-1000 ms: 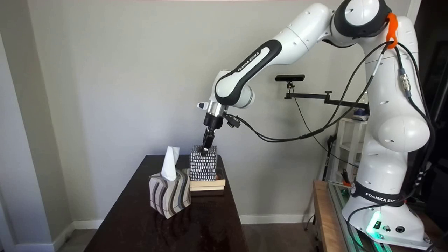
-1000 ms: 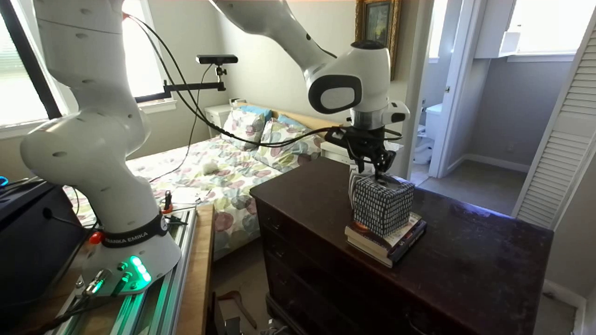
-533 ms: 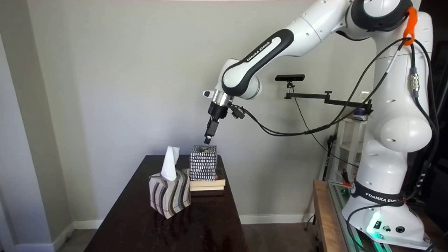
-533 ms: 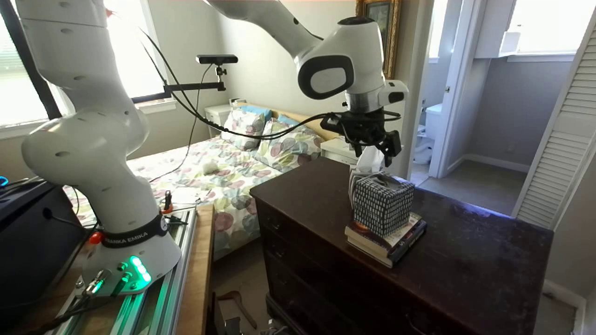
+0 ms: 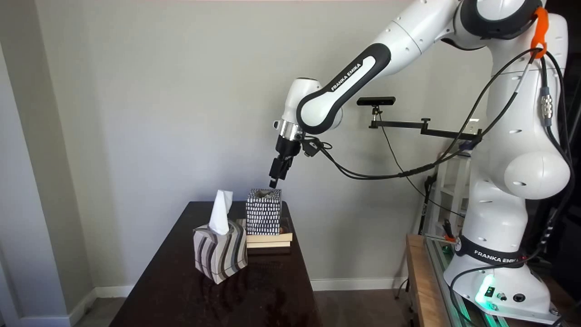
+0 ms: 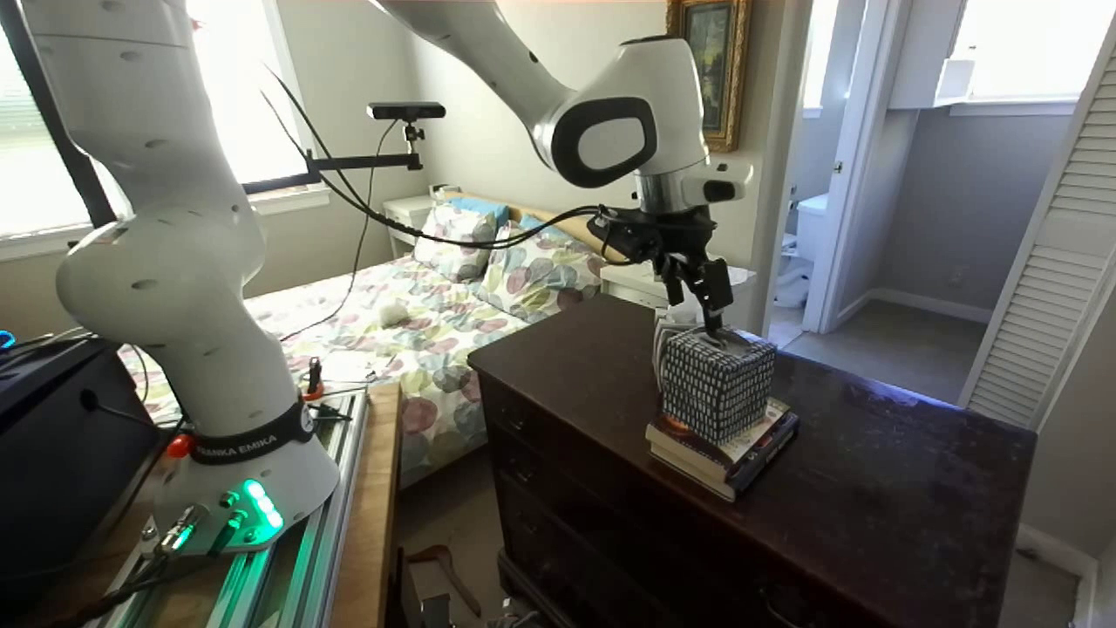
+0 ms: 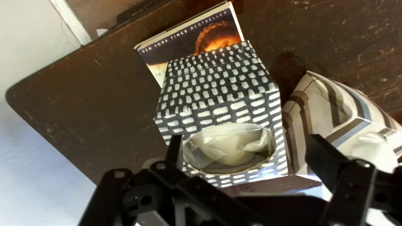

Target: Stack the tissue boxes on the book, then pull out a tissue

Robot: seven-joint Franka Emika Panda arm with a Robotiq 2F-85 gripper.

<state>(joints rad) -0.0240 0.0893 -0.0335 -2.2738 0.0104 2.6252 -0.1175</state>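
Your hand [image 7: 246, 144] sits higher than a second ago, spread and empty, speckled box [image 6: 719, 388] on books [image 6: 695, 462] beneath it, striped box [image 5: 221, 252] beside it unstacked, tissue [image 5: 220, 212] unpulled.

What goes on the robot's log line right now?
gripper: open, over speckled box | speckled box: on books | striped box: on dresser, tissue poking out

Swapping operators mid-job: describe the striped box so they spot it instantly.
On the dark dresser, find the books with the black-and-white box on top. The striped box stands beside them. Unlike its neighbour, it has stripes and a white tissue sticking up.
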